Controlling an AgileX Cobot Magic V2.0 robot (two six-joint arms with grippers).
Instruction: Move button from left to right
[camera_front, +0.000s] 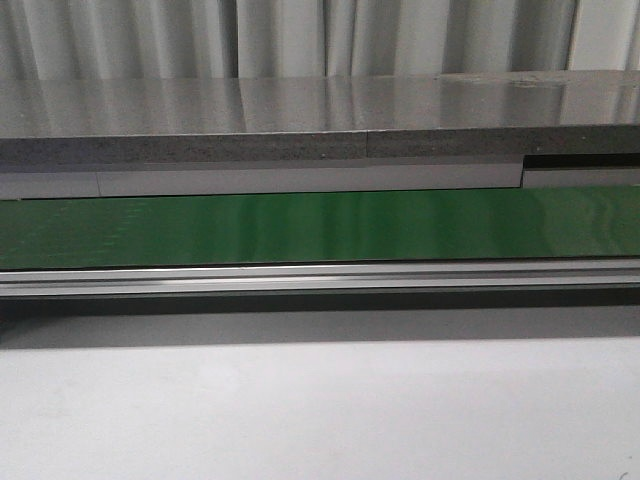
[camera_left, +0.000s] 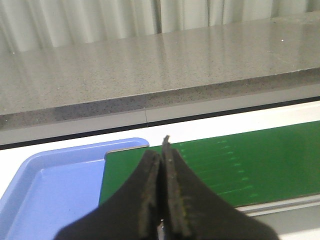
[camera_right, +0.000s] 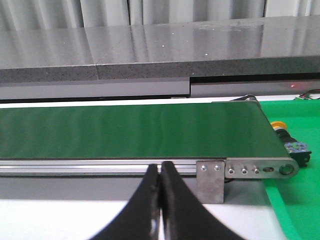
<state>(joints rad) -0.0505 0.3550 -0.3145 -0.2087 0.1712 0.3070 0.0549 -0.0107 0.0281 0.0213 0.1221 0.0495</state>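
Note:
The button (camera_right: 286, 136) shows only in the right wrist view. It has an orange-yellow cap and a black body, and it lies on its side on a green surface just past the end of the green conveyor belt (camera_right: 130, 132). My right gripper (camera_right: 159, 166) is shut and empty, in front of the belt's metal rail and well apart from the button. My left gripper (camera_left: 161, 151) is shut and empty, over the other end of the belt (camera_left: 240, 165), beside a blue tray (camera_left: 55, 190). The front view shows neither gripper nor the button.
The green belt (camera_front: 320, 228) runs across the front view with an aluminium rail (camera_front: 320, 278) along its near side. A grey stone counter (camera_front: 300, 120) stands behind it, with curtains beyond. A metal bracket (camera_right: 210, 180) sits at the belt's end. The blue tray holds nothing visible.

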